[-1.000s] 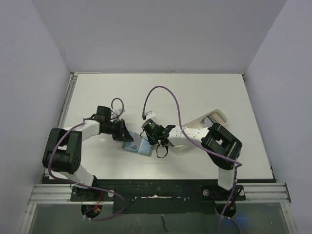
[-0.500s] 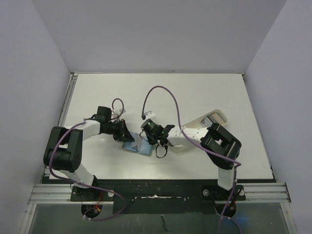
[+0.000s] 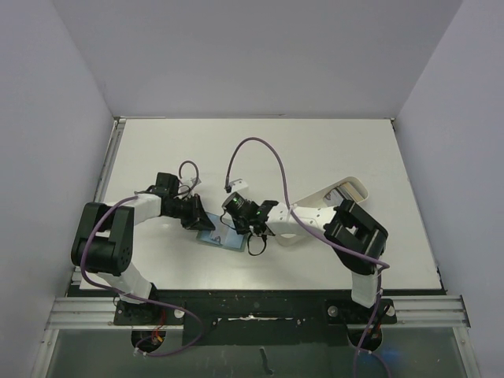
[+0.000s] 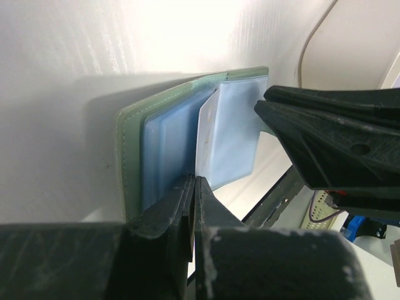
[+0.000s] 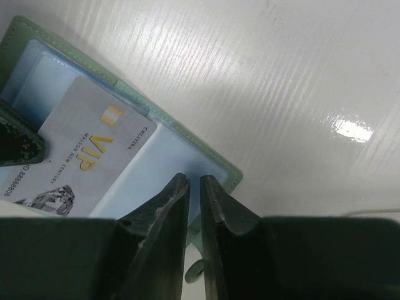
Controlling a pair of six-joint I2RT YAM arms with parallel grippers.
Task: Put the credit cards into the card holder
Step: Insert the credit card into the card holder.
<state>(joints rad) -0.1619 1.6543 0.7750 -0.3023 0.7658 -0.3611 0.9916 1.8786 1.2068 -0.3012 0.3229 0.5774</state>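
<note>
The wallet (image 3: 218, 236) lies open on the bench (image 3: 315, 150), near the near edge and left of the middle. One arm reaches it from each side. Its rim is dull green and its inside pale blue.

The left jaws come in from the left and are shut tight, with no gap between them. Their fingertips (image 4: 181, 195) meet the edge of a pale grey card. Whether they pinch that card or only press on it cannot be told.

The right jaws come in from the right and hang low over the wallet's right part, just beside its green rim. They stand barely parted, with only a thin slit between the fingertips (image 5: 172, 195). Nothing sits in that slit, and the blue lining shows through it.

The card (image 5: 94, 156), pale grey with gold VIP lettering, lies on the blue inside, left of the right jaws and apart from them. In the left wrist view its pale edge shows beside a clear blue pocket that covers the rest of it. How deep it sits in the pocket cannot be told.

Well to the right, a white oval tray (image 3: 356, 187) rests on the bench, partly hidden by the right arm. Something greyish lies in it, too small to make out.
</note>
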